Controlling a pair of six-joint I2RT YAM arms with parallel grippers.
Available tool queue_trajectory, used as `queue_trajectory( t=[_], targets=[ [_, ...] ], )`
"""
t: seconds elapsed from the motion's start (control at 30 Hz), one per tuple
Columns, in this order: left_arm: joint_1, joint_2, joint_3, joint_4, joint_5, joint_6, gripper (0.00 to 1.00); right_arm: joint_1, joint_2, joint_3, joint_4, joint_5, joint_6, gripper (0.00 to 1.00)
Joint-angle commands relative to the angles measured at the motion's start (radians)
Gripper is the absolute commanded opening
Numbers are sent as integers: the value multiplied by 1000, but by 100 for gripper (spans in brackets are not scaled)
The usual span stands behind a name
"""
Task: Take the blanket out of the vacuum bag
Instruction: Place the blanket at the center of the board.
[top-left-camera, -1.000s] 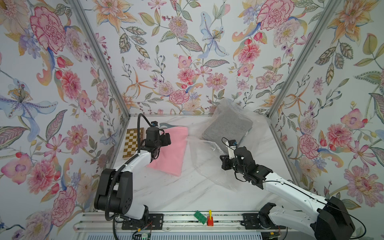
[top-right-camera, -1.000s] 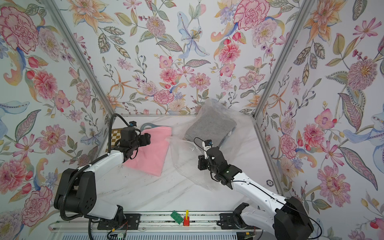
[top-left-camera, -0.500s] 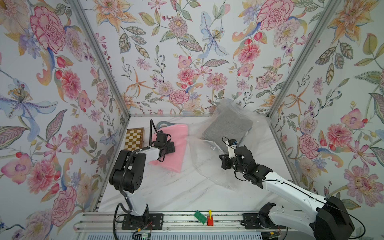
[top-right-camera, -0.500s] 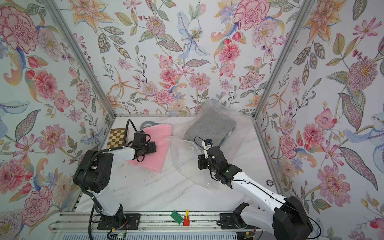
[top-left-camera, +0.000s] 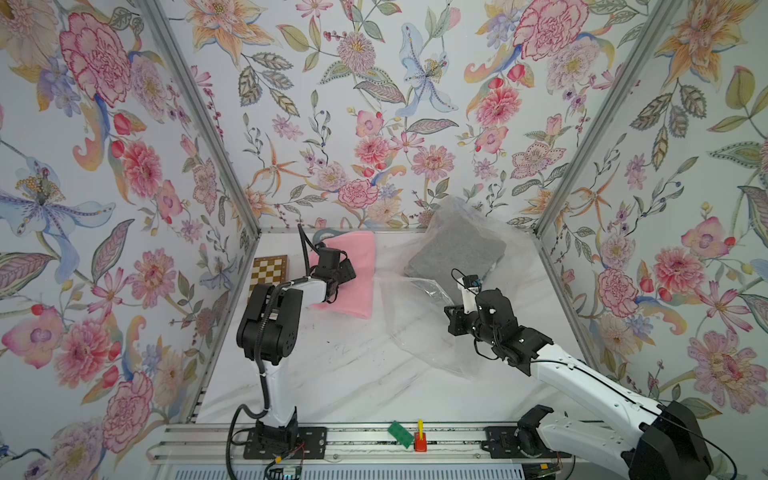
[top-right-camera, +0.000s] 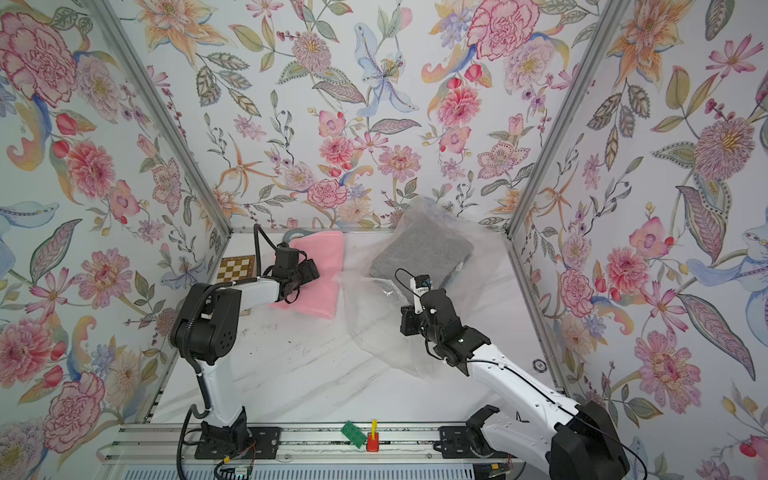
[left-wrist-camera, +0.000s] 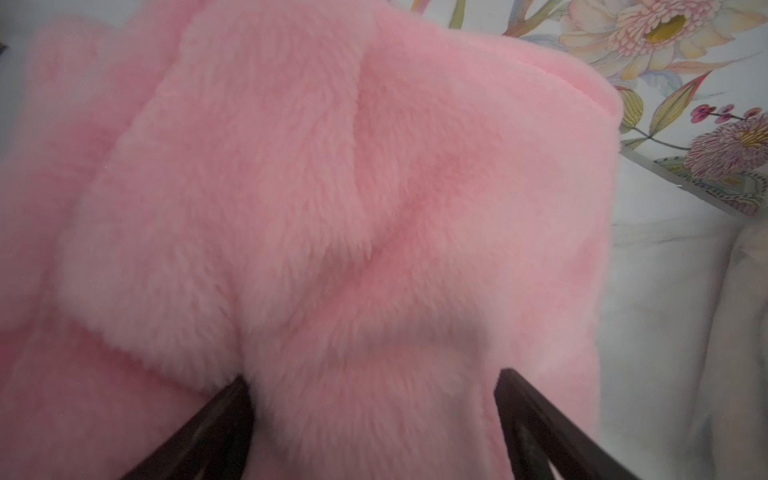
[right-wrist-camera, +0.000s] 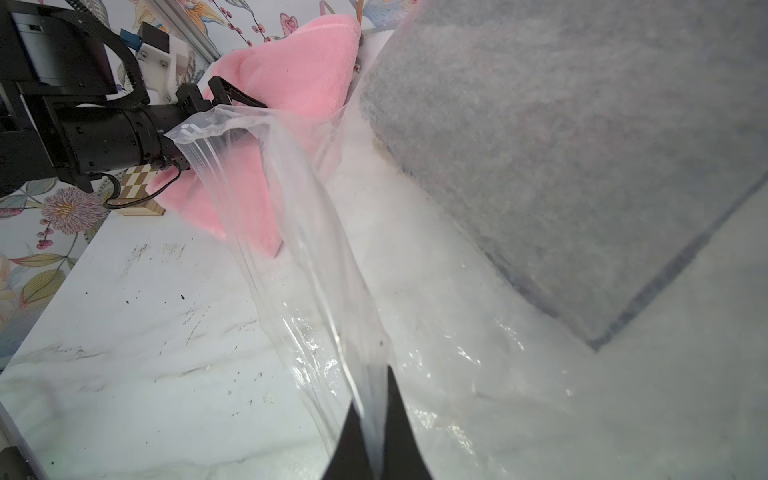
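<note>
Release appears to be the step in hand on the left side. A chessboard (top-left-camera: 269, 272) is seen against the left wall. Just beside it the left gripper (left-wrist-camera: 372, 376) is poised low over the pink blanket (top-left-camera: 357, 299), its jaws spread wide, with pile bulging between them and nothing squeezed. The blanket is laid on the table (top-left-camera: 332, 374), outside the bag (top-left-camera: 415, 328) and just beside its left edge, so the task is judged all but done for this one.

For a clean finish, the jaws are best kept wide and lifted straight off. That way no pile is snagged and the fold is not dragged toward the chessboard.

Further right, the bag is spread flat and crinkled across the middle of the table, with one edge raised into a taut strip. That strip is pinched by the right gripper (right-wrist-camera: 370, 386), whose jaws are pressed together on the film. The pinch is best held until the left arm is clear, since slack film could be drawn over the blanket.

At far right, a grey blanket (top-left-camera: 457, 253) is propped against the back wall under clear film. Whether it is in the same bag cannot be told.
</note>
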Motion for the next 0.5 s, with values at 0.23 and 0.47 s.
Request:
queue_trajectory(
  t=[0.23, 0.47],
  targets=[
    [56, -308, -267, 56, 23, 65, 91, -10, 32, 4, 33, -15, 6, 0],
    [93, -292, -407, 97, 34, -1, 91, 15, 39, 5, 37, -1, 14, 0]
  ],
)
